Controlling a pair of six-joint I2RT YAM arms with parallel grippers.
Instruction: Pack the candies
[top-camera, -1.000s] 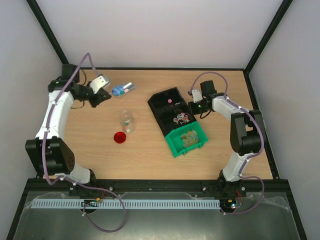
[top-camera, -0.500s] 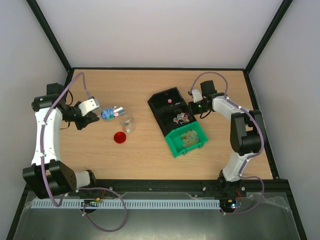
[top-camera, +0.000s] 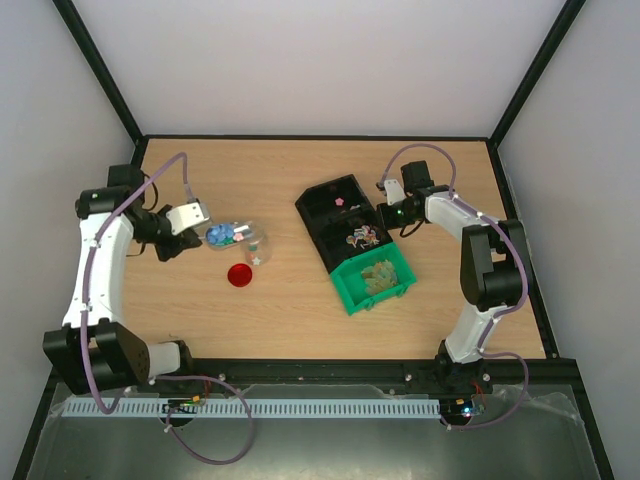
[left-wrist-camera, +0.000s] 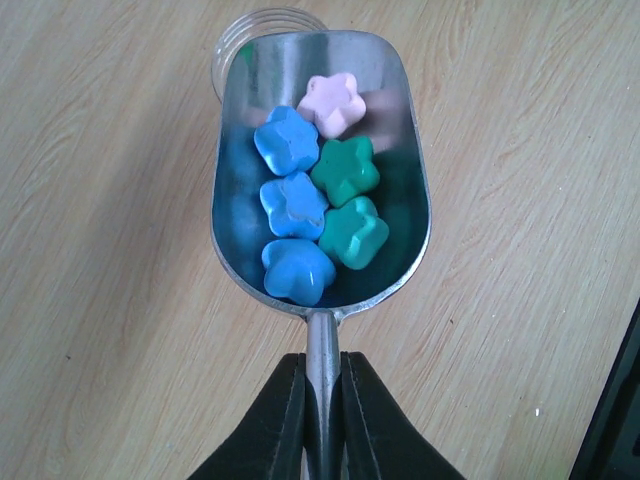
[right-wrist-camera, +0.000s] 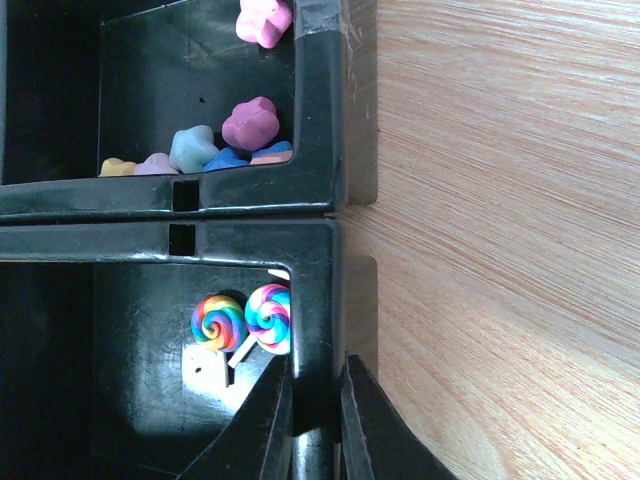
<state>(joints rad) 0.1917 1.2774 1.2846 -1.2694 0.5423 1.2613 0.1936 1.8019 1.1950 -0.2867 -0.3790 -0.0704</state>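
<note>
A pale wooden worktop (top-camera: 300, 310) sits between plain white walls, framed by black rails. Towards its left edge the left tool (left-wrist-camera: 322, 372) is clamped tight on the handle of a silver scoop (left-wrist-camera: 385, 85) holding six star candies (left-wrist-camera: 297, 205): three blue, two green, one pink. The scoop's lip reaches the mouth of a clear jar (left-wrist-camera: 262, 20). One red lid (top-camera: 239, 276) lies just nearer the front edge. Right of centre stand three bins in a row: a far black bin (top-camera: 325, 205), a middle black bin (right-wrist-camera: 315, 250) and a green bin (top-camera: 347, 290) of greenish-tan sweets (top-camera: 378, 274), too many to count. The right tool (right-wrist-camera: 315, 392) is closed on the middle black bin's wall, beside two swirl lollipops (right-wrist-camera: 218, 322)
</note>
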